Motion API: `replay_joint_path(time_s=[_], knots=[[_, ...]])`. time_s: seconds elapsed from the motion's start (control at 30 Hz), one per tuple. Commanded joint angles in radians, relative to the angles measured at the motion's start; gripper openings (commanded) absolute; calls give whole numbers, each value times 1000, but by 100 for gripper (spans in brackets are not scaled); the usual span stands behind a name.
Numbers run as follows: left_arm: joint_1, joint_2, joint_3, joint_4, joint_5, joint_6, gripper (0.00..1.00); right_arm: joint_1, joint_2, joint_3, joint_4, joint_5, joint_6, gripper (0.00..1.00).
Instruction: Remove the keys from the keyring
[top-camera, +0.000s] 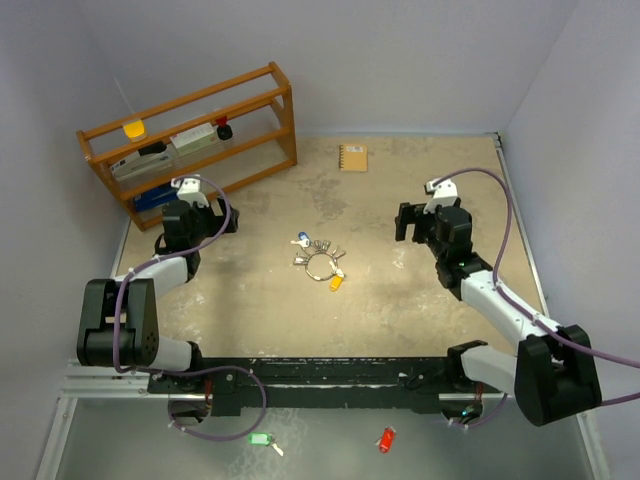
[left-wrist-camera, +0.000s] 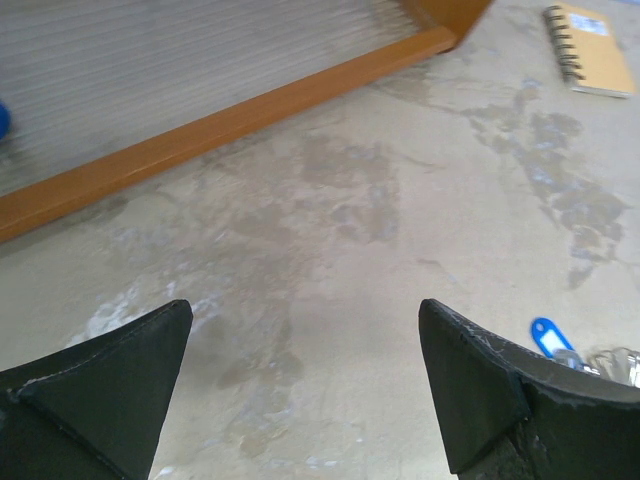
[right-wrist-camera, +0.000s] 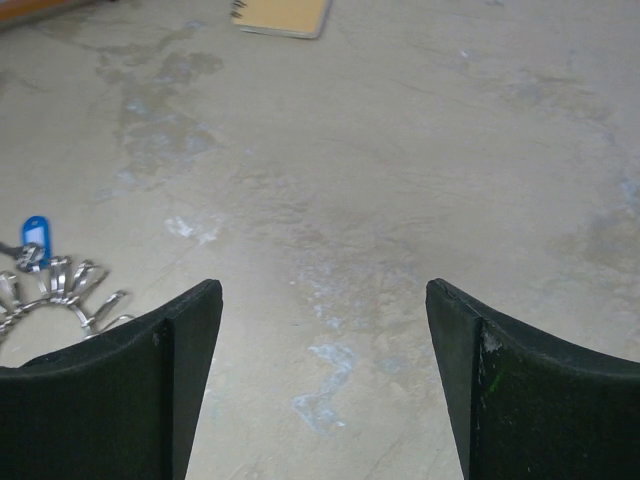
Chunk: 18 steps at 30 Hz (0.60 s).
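Nearest the arm bases, on the grey ledge below the table edge, lie a green tag (top-camera: 260, 438) and a red tag (top-camera: 386, 439), well apart from each other. Any lettering on them is too small to read.

The left gripper (left-wrist-camera: 305, 305) hangs over the left part of the table (top-camera: 400, 330) with its jaws spread wide and nothing between them. The right gripper (right-wrist-camera: 323, 290) hangs over the right part, likewise spread wide and holding nothing.

The keys (top-camera: 318, 256) lie on the table roughly midway between the two grippers, apart from both. They fan out around the keyring (top-camera: 320, 266), a thin wire loop lying flat. A blue-headed key (top-camera: 300, 239) sits at the far left of the bunch and an orange-headed key (top-camera: 337, 283) at its near right. In the left wrist view the bunch shows at the lower right, beyond the right finger; in the right wrist view it shows at the lower left, beside the left finger.

Farther back a tan spiral notebook (top-camera: 353, 157) lies flat, with no legible cover text.

At the far left stands a wooden rack (top-camera: 283, 120). Its upper level holds a yellow item (top-camera: 133, 128), white boxes (top-camera: 195, 138) and a small red and black object (top-camera: 222, 128). A blue item (top-camera: 155, 197) sits lower down. Their labels cannot be read.
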Motion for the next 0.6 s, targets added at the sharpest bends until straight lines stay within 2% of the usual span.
replay_joint_path(time_s=[0.0,0.1,0.23,0.4,0.47,0.53,0.57], knots=[[-18,-25,9,95,142,7,92,36,-72,-16,17,-160,37,80],[-29,-22,10,111,187,5,92,101,-95,-45,14,-207,39,76],[-43,-15,12,127,256,7,86,197,-78,-74,15,-255,44,72],[-50,-11,15,120,287,14,68,240,0,-81,82,-326,99,69],[-52,-16,19,97,285,31,55,256,31,-67,99,-318,100,69],[-52,-37,20,68,279,46,25,269,67,-41,95,-301,96,59],[-52,-52,17,54,272,50,17,273,91,-22,84,-298,95,53]])
